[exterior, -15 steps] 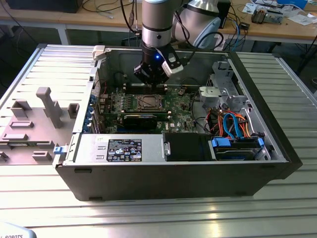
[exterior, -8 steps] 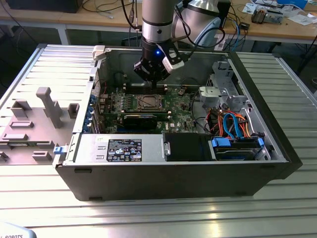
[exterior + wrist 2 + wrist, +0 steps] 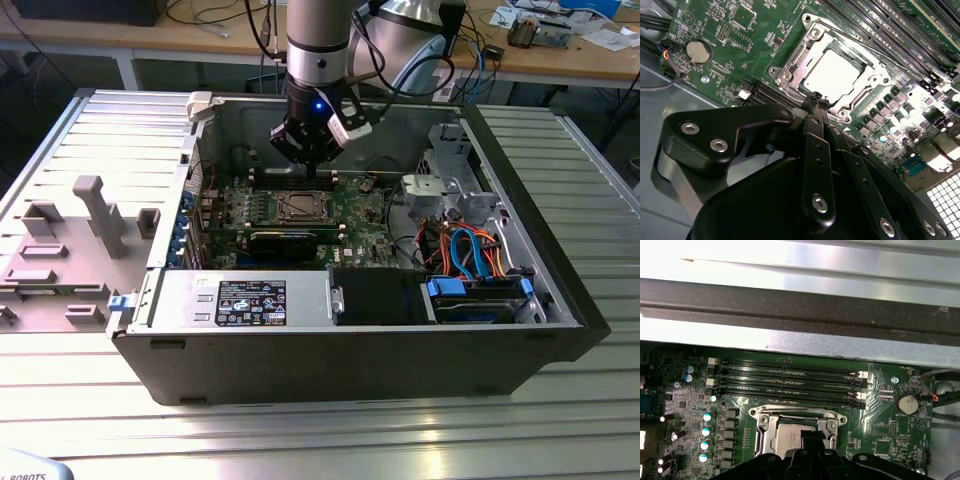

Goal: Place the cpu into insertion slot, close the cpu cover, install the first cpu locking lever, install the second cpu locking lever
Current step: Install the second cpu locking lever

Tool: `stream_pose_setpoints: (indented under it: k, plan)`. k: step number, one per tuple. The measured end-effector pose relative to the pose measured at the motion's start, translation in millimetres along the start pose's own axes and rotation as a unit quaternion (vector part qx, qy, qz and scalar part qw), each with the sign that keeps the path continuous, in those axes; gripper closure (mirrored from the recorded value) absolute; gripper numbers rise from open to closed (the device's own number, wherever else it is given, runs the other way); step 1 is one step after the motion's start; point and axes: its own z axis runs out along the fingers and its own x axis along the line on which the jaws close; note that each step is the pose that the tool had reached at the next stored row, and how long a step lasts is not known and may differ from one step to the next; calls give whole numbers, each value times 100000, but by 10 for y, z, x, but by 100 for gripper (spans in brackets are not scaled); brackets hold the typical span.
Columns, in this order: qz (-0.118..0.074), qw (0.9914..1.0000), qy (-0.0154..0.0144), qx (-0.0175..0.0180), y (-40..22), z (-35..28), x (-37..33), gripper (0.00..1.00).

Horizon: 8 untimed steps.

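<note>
Green circuit board (image 3: 300,210) lies flat in the floor of an open grey computer case (image 3: 350,350), which sits on a ribbed metal bench (image 3: 300,430). The arm (image 3: 318,40) comes down from above into the case, and its black pincer (image 3: 312,168) hangs over the board, just above the socket.

In the second wrist view the pincer (image 3: 816,100) shows its fingers (image 3: 812,112) drawn together into one narrow tip, with nothing gripped between them. That tip sits at the near edge of the insertion slot (image 3: 790,75), very close to the metal rim; whether it touches the rim cannot be told.

The cpu (image 3: 832,75), a pale silvery square, lies flat inside the slot, directly beyond the fingertips. The cpu cover (image 3: 860,62) lies down around it as a silvery frame, its opening leaving the cpu's top bare. In the first wrist view the same cpu (image 3: 785,435) and frame (image 3: 765,427) sit just ahead of the pincer (image 3: 812,436), partly hidden by its tip.

Beyond the socket from the pincer run the long dark memory slots (image 3: 785,382), side by side. A round coin battery (image 3: 906,402) sits on the board off to one side of them. Orange and blue cables (image 3: 470,250) fill the case's corner on the exterior view's right, well apart from the pincer.
</note>
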Motion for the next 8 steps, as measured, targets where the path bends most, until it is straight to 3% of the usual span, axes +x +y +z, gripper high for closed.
stream_pose_setpoints:
  k: [8]
  plan:
    - [10,100000,7,66,-53,-1,5,89]
